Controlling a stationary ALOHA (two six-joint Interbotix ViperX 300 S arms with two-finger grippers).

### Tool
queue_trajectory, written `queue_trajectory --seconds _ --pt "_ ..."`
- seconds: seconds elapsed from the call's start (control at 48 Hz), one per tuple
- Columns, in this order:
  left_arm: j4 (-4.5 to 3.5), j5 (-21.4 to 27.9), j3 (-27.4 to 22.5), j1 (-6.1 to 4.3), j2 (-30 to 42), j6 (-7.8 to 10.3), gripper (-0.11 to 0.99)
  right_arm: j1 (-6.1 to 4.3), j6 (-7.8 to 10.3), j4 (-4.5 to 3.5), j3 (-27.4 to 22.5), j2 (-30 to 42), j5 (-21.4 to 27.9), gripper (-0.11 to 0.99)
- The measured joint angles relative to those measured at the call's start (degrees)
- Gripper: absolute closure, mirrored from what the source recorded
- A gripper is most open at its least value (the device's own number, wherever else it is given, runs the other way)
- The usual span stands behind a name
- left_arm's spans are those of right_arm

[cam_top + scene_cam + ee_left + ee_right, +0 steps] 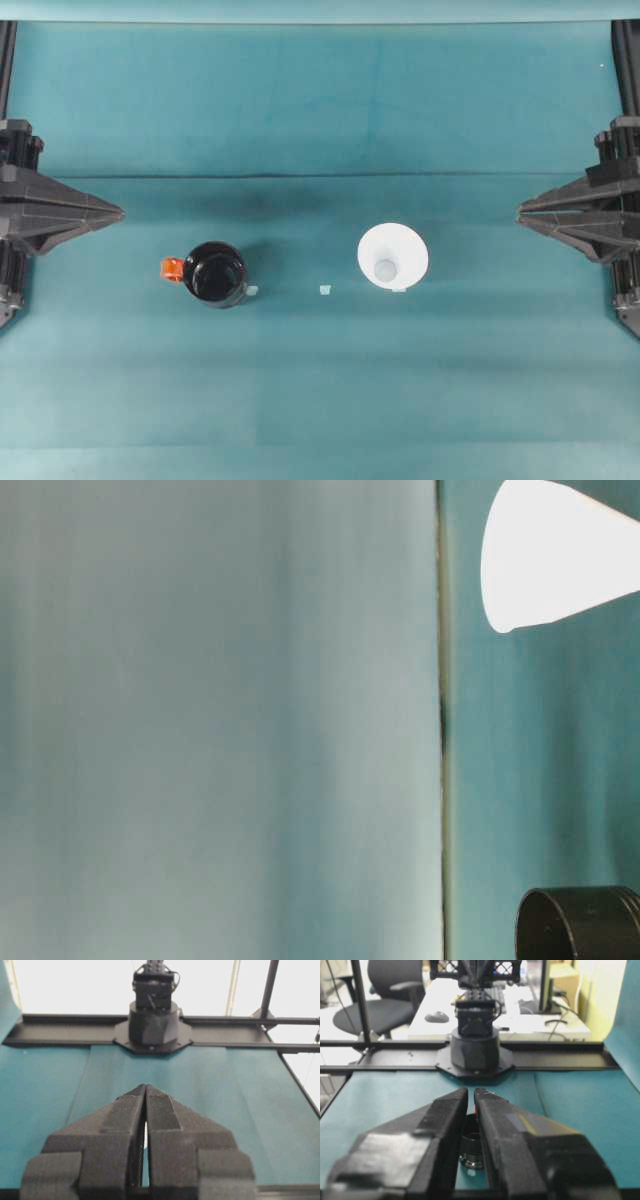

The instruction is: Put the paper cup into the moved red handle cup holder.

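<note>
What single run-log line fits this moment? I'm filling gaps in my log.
phase: idle | left gripper: shut, parked | right gripper: slightly open, parked | paper cup: upright on table | red handle cup holder: empty

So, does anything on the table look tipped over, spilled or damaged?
Nothing stands out. The paper cup and the red handle cup holder both stand upright, apart on the cloth, with no spill.
</note>
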Motion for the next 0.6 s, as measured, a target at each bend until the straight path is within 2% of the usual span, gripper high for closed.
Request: queue_trajectory --seconds 0.146,0.312,0.416,0.52,0.604 --pt "0.35 5.4 -0.4 0.00 0.9 -0.53 0.85 0.35 0.35 0.79 0.1 0.1 0.9 0.96" --pt "0.44 8.3 -1.1 -0.09 1.0 -0.53 0.85 0.44 2.11 0.97 -0.4 -0.2 4.1 0.99" --pt "0.53 10.6 -1.7 -0.09 1.2 -0.62 0.85 0.44 2.46 0.97 -1.1 -0.2 5.9 0.99" --pt "0.53 15.7 -2.5 -0.09 2.4 -2.29 0.85 0.44 2.81 0.97 -1.4 -0.2 7.8 0.99" --pt "0.53 20.8 -3.3 -0.09 3.8 -3.52 0.85 0.44 3.78 1.05 -1.5 -0.2 9.0 0.99"
